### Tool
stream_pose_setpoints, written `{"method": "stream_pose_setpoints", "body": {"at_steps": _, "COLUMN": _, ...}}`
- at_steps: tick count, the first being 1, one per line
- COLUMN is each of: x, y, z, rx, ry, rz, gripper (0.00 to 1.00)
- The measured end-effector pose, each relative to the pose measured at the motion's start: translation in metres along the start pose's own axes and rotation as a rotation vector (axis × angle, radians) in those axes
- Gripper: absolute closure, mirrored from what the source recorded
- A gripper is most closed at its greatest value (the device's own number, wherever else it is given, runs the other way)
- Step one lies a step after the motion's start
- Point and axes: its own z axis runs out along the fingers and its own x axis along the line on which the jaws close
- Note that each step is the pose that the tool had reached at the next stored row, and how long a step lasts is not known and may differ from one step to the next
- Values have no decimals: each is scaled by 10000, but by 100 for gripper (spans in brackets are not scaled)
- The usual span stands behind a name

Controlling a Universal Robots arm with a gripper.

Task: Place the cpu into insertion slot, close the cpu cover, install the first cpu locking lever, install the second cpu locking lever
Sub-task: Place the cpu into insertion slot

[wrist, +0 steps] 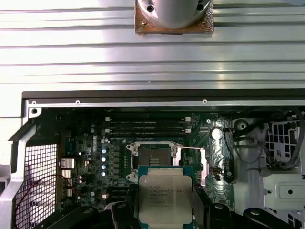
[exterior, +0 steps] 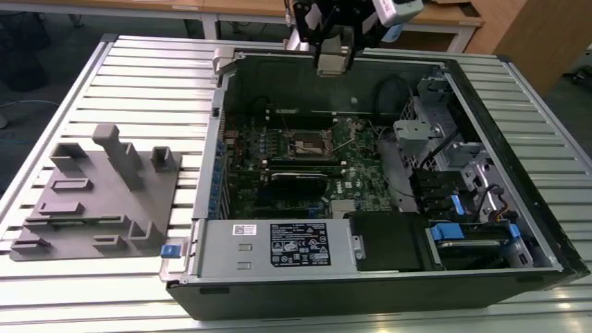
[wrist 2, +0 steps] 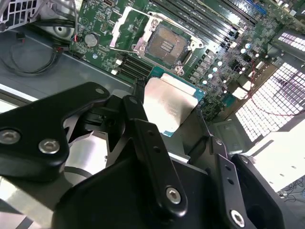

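Observation:
My gripper point(exterior: 333, 68) hangs above the far wall of the open computer case, shut on the cpu point(wrist: 165, 196). The cpu point(wrist 2: 170, 101) is a flat square chip with a dull silvery top and a green edge, clamped between two black fingers point(wrist 2: 143, 125). Down on the green board lies the insertion slot point(exterior: 310, 143), a dark square socket with a metal rim, uncovered in both wrist views point(wrist: 151, 155) point(wrist 2: 167, 42). The cpu cover point(wrist 2: 124, 24), a thin silvery frame, stands flipped open at one side of the socket point(wrist: 202, 164). The chip is well above the socket.
The case point(exterior: 215, 125) lies on its side on a slatted aluminium table point(exterior: 138, 69). A power supply point(exterior: 277, 244) fills its near end. Drive cages and cables point(exterior: 444, 146) sit at the exterior view's right. A grey fixture plate point(exterior: 102, 201) lies at the exterior view's left.

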Motion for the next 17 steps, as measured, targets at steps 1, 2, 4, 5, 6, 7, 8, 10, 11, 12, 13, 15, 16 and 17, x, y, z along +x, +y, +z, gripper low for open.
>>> {"method": "stream_pose_setpoints", "body": {"at_steps": 1, "x": 1, "y": 0, "z": 0, "rx": 0, "ry": 0, "rz": 0, "gripper": 46}}
{"method": "stream_pose_setpoints", "body": {"at_steps": 2, "x": 3, "y": 0, "z": 1, "rx": 0, "ry": 0, "rz": 0, "gripper": 46}}
{"method": "stream_pose_setpoints", "body": {"at_steps": 4, "x": 5, "y": -1, "z": 11, "rx": -1, "ry": 0, "rz": 0, "gripper": 46}}
{"method": "stream_pose_setpoints", "body": {"at_steps": 5, "x": 6, "y": -1, "z": 12, "rx": 0, "ry": 0, "rz": 0, "gripper": 46}}
{"method": "stream_pose_setpoints", "body": {"at_steps": 6, "x": 8, "y": -2, "z": 12, "rx": 0, "ry": 0, "rz": 1, "gripper": 46}}
{"method": "stream_pose_setpoints", "body": {"at_steps": 7, "x": 9, "y": -2, "z": 13, "rx": 0, "ry": 0, "rz": 1, "gripper": 46}}
{"method": "stream_pose_setpoints", "body": {"at_steps": 8, "x": 12, "y": -2, "z": 14, "rx": 0, "ry": 0, "rz": 0, "gripper": 46}}
{"method": "stream_pose_setpoints", "body": {"at_steps": 10, "x": 15, "y": -2, "z": 14, "rx": 0, "ry": 0, "rz": 0, "gripper": 46}}
{"method": "stream_pose_setpoints", "body": {"at_steps": 11, "x": 15, "y": -2, "z": 14, "rx": 0, "ry": 0, "rz": 0, "gripper": 46}}
{"method": "stream_pose_setpoints", "body": {"at_steps": 12, "x": 17, "y": -2, "z": 14, "rx": 0, "ry": 0, "rz": 1, "gripper": 46}}
{"method": "stream_pose_setpoints", "body": {"at_steps": 13, "x": 22, "y": -2, "z": 15, "rx": -2, "ry": -2, "rz": 2, "gripper": 46}}
{"method": "stream_pose_setpoints", "body": {"at_steps": 15, "x": 31, "y": -2, "z": 16, "rx": 0, "ry": -5, "rz": 0, "gripper": 46}}
{"method": "stream_pose_setpoints", "body": {"at_steps": 16, "x": 37, "y": -3, "z": 17, "rx": 0, "ry": -6, "rz": 0, "gripper": 46}}
{"method": "stream_pose_setpoints", "body": {"at_steps": 17, "x": 43, "y": -3, "z": 18, "rx": 0, "ry": -7, "rz": -1, "gripper": 46}}
